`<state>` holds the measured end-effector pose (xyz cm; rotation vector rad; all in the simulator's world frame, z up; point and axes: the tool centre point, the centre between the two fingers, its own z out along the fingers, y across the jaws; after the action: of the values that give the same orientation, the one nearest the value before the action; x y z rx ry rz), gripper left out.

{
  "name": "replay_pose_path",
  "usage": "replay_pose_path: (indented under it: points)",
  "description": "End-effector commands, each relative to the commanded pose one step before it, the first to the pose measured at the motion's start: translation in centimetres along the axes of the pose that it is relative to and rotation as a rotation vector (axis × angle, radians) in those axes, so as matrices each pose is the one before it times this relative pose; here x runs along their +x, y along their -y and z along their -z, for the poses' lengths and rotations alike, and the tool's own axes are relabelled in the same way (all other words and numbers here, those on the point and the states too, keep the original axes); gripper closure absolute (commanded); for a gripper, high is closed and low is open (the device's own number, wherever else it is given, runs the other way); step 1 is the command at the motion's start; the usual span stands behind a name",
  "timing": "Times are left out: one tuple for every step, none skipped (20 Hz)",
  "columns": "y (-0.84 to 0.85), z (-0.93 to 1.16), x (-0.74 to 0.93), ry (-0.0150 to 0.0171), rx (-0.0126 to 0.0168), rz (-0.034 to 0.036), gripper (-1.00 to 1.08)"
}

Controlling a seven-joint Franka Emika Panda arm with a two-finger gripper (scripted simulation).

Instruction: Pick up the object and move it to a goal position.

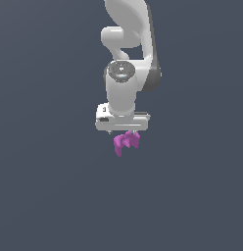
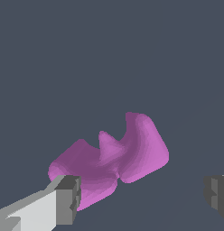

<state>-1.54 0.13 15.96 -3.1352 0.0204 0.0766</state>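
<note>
The small magenta-purple lumpy solid (image 2: pixel 111 160), smooth and plastic-looking with several rounded lobes, lies on the flat dark grey-blue surface (image 1: pixel 45 196) directly below the arm's tool end; in the exterior view it shows just under the white gripper body, slightly toward that view's right. In the wrist view the object sits only partly between the two dark grey finger pads (image 2: pixel 68 198), its left end reaching beneath and past the left one, and well apart from the other. The white two-finger gripper (image 2: pixel 143 196) has its jaws spread wide, with nothing clamped; the gap is about as wide as the object is long, which leaves no clear room for the irregular lobes during descent. The white jointed Franka arm (image 1: pixel 126 63) is posed vertically above the object, but the gripper must shift or turn for the fingers to straddle it. The step in hand is judged to be the approach before grasping: the object is not yet lifted. Because the object is off-centre in the gap, closing may push it sideways before both pads bear on it. No goal marker is visible in either view, so the target location cannot be stated.
</note>
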Motion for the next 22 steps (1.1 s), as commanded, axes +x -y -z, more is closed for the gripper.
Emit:
replay_pose_path:
  points:
    - [0.078,-0.002,0.004,-0.00048,0.0002,-0.00509,-0.92]
    - [0.014,-0.009,-0.002,-0.0002,0.0,-0.00512,-0.92]
    - [0.006,-0.012,-0.005,-0.00019,-0.00007,-0.00655,-0.92]
    - [0.007,-0.015,-0.007,-0.0002,-0.00011,-0.00787,-0.92]
    - [0.01,-0.017,-0.007,-0.00026,-0.0001,-0.00918,-0.92]
    - [0.02,-0.018,-0.006,-0.00037,-0.00005,-0.01044,-0.92]
    - [0.028,-0.019,-0.006,-0.00047,0.00001,-0.01173,-0.92]
    - [0.036,-0.021,-0.006,-0.00056,0.00005,-0.01298,-0.92]
    - [0.038,-0.023,-0.007,-0.00062,0.00006,-0.01426,-0.92]
    - [0.038,-0.025,-0.009,-0.00065,0.00005,-0.01553,-0.92]
    - [0.039,-0.027,-0.011,-0.00068,0.00004,-0.01684,-0.92]
    - [0.04,-0.029,-0.012,-0.00074,0.00005,-0.01815,-0.92]
    - [0.045,-0.031,-0.014,-0.0008,0.00007,-0.01945,-0.92]
    - [0.048,-0.033,-0.016,-0.00087,0.0001,-0.02077,-0.92]
    - [0.05,-0.034,-0.018,-0.00092,0.00012,-0.02209,-0.92]
    - [0.052,-0.036,-0.02,-0.00098,0.00015,-0.02343,-0.92]
    - [0.054,-0.038,-0.022,-0.00104,0.00018,-0.02476,-0.92]
    - [0.056,-0.039,-0.025,-0.00109,0.00021,-0.02585,-0.92]
    - [0.055,-0.039,-0.026,-0.0011,0.00024,-0.02602,-0.92]
    - [0.054,-0.038,-0.028,-0.0011,0.00026,-0.02602,-0.92]
    - [0.053,-0.038,-0.029,-0.00111,0.00029,-0.02602,-0.92]
    - [0.052,-0.037,-0.03,-0.00111,0.00032,-0.02602,-0.92]
